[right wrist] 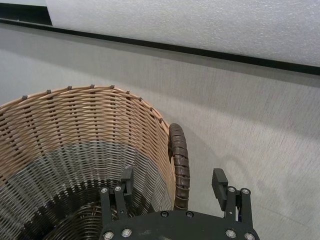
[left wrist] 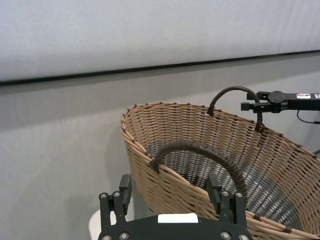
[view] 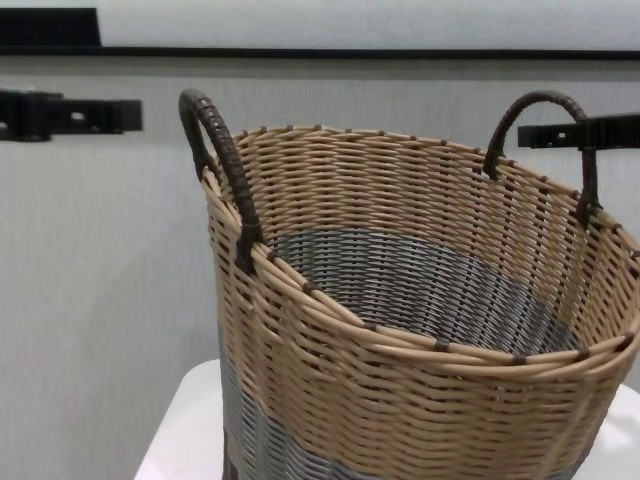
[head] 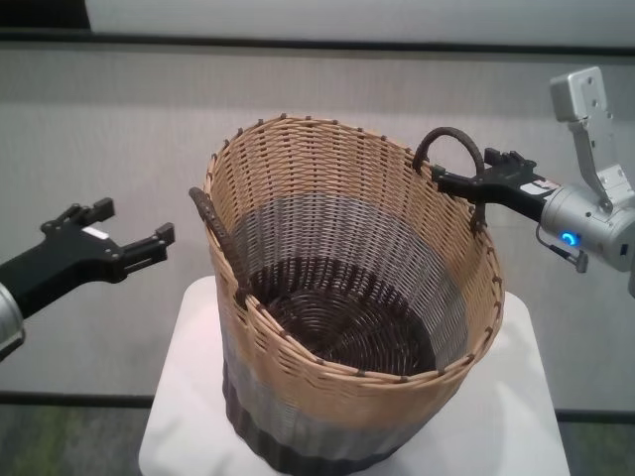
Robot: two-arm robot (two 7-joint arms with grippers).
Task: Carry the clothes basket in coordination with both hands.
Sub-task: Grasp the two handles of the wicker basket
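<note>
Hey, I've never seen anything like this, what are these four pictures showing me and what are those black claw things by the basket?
This is a two-armed robot seen through its own cameras: one on its head, one on its chest, one on each wrist. A large round woven wicker basket, tan on top, grey in the middle, dark brown at the base, stands on a white pedestal. The black claws are its end effectors. The right end effector is open with the basket's right dark loop handle between its fingers, not clamped. The left end effector is open too, a little short of the left handle. Nothing is held yet.
</note>
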